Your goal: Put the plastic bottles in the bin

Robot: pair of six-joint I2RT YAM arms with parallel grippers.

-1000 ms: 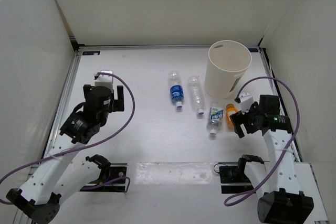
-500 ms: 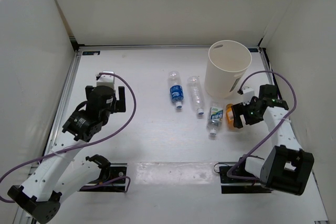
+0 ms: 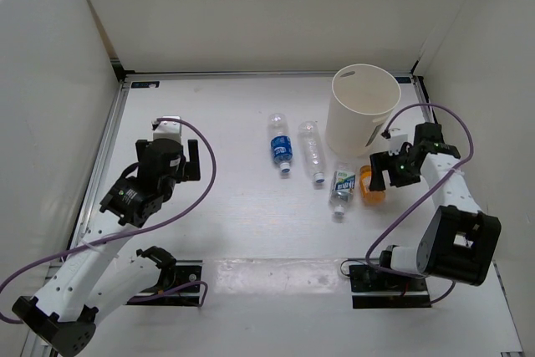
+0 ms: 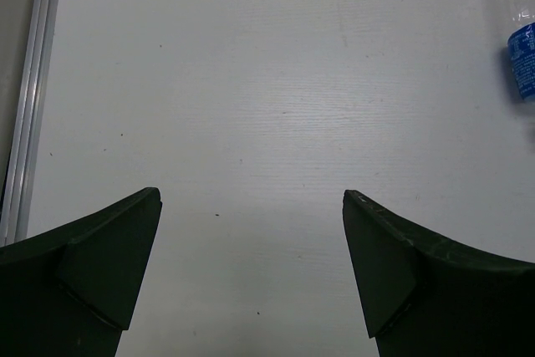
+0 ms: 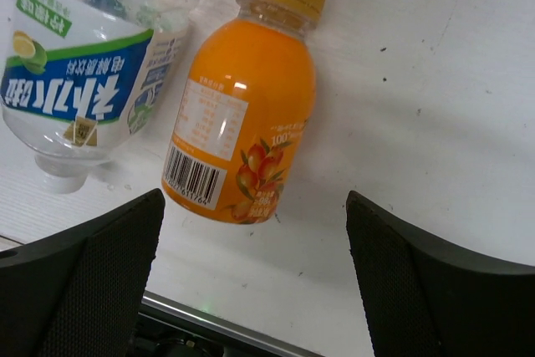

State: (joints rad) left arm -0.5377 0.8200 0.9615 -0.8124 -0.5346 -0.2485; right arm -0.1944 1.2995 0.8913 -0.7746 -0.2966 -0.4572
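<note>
Four plastic bottles lie mid-table: one with a blue label (image 3: 282, 147), a plain clear one (image 3: 312, 150), one with a green-white label (image 3: 342, 188) and an orange one (image 3: 372, 188). The cream bin (image 3: 364, 110) stands upright just behind them. My right gripper (image 3: 380, 173) hovers open over the orange bottle (image 5: 242, 119), whose base lies between the fingers (image 5: 92, 273), untouched; the green-white bottle (image 5: 79, 81) lies beside it. At the left my left gripper (image 3: 192, 160) is open and empty over bare table (image 4: 251, 81), with the blue-label bottle (image 4: 520, 52) at the right edge of its view.
White walls enclose the table on the left, back and right. A metal rail (image 4: 25, 123) runs along the left table edge, and another rail (image 5: 217, 323) shows just below the right gripper. Purple cables loop from both arms (image 3: 201, 173).
The right arm has swung round and stretched out low, carrying its open gripper farther back over the orange bottle. The left arm has barely shifted. The bottles have not moved.
</note>
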